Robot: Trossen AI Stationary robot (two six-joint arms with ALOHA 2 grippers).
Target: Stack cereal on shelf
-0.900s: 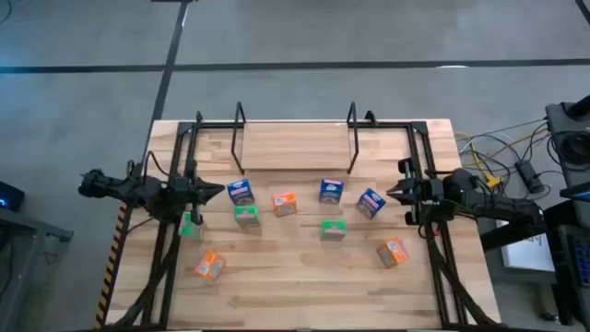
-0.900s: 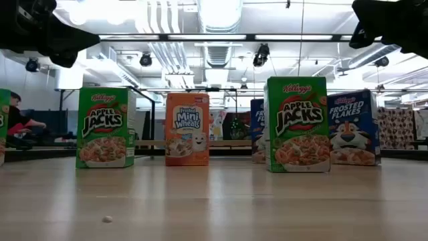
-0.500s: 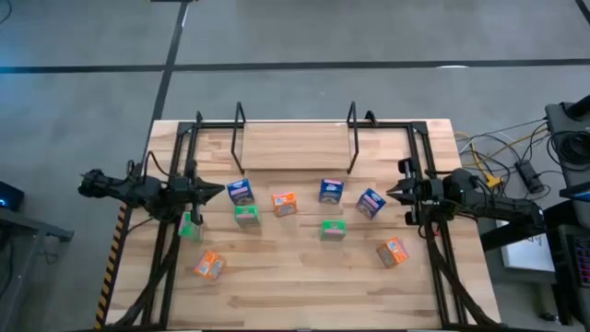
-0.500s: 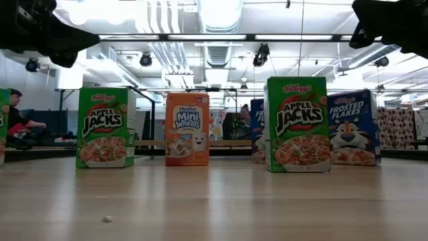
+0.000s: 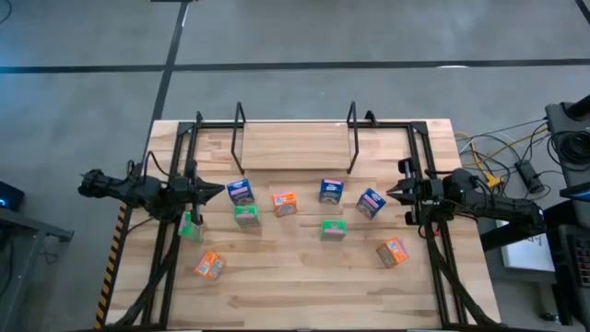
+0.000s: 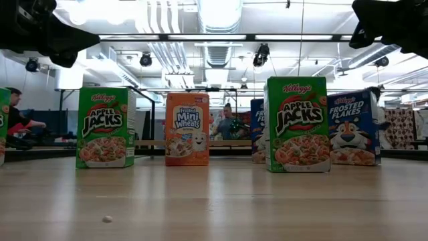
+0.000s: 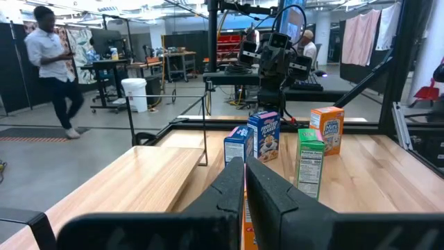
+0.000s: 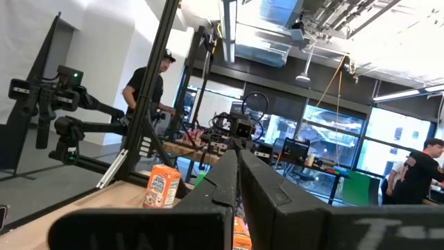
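The left end effector [image 5: 219,192] hangs above the left side of the surface [image 5: 304,286], its fingers pressed together on nothing, tips pointing right toward the middle. The right end effector [image 5: 391,194] mirrors it on the right side, also closed and empty, tips pointing left.

Between the two lie the cereal boxes, none yet on the shelf. Nearest the left end effector is a blue box [image 5: 241,192] just beside its tips, with a green box [image 5: 246,216] a little nearer the front edge and another green box [image 5: 190,226] partly under the arm. An orange box [image 5: 209,266] sits nearer still, on the left. Nearest the right end effector is a tilted blue box [image 5: 371,203], just beside its tips; a third blue box [image 5: 331,191], a green box [image 5: 333,230] and an orange box [image 5: 394,251] lie close by. An orange box [image 5: 285,204] sits about midway between the arms.

The shelf [image 5: 295,138] stands at the far edge, its two hoop ends upright, its length running left to right. So each box must travel away from the front edge, and each arm has a blue box closest.

Nine boxes can be counted from above. In the level view the boxes overlap one another, and both end effectors are cut off at the upper corners.
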